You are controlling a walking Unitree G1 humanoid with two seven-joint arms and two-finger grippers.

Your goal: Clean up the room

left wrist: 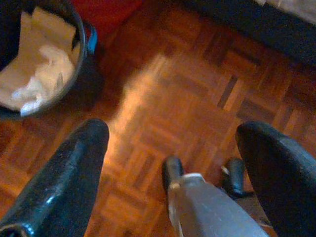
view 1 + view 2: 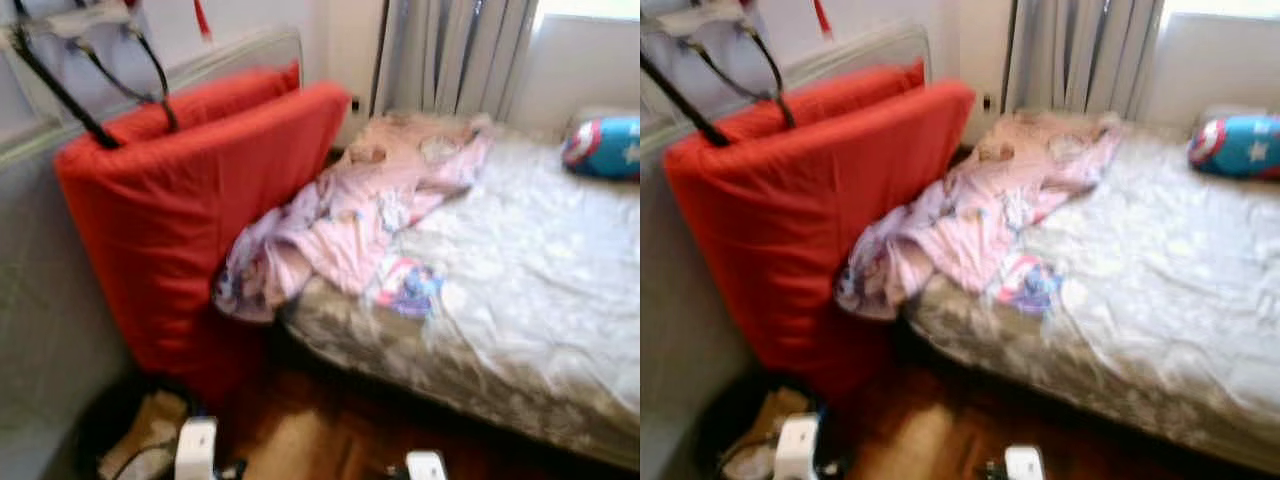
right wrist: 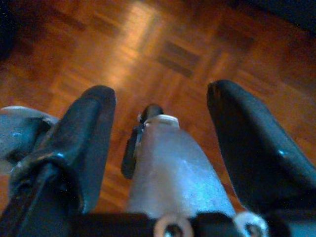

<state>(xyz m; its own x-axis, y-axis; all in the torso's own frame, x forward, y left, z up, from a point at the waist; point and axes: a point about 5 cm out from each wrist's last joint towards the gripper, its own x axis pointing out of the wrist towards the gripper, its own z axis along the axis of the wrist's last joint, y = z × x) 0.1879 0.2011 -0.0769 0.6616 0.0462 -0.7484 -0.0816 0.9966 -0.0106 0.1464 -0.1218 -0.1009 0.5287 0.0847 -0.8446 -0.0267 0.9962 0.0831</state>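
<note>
**Room inspection: tidying barely begun, both grippers empty**

You should judge the task as near its start; nothing visible has been put in order. A crumpled pink printed blanket (image 2: 345, 215) lies heaped across the 9 o'clock side of the grey quilted bed (image 2: 530, 270), one fold hanging over the edge toward the floor; a small pink and blue piece of cloth (image 2: 408, 285) sits on the mattress just beside it, toward 5 o'clock. A red padded mattress (image 2: 190, 210) stands on edge between bed and wall; a round blue and red shield-pattern cushion (image 2: 603, 147) rests at the bed's 2 o'clock corner. A dark round bin holding paper scraps (image 1: 42, 64) stands on the parquet floor (image 1: 187, 89) at 7 o'clock, near the foot of the red mattress.

The left gripper (image 1: 173, 143) hangs high over bare parquet; its two black fingers stand wide apart, gripping and touching nothing. The right gripper (image 3: 160, 118) is likewise high over the floor; fingers spread, nothing between them. In my judgement the blanket, the loose cloth and the upended mattress all remain for you to deal with.
</note>
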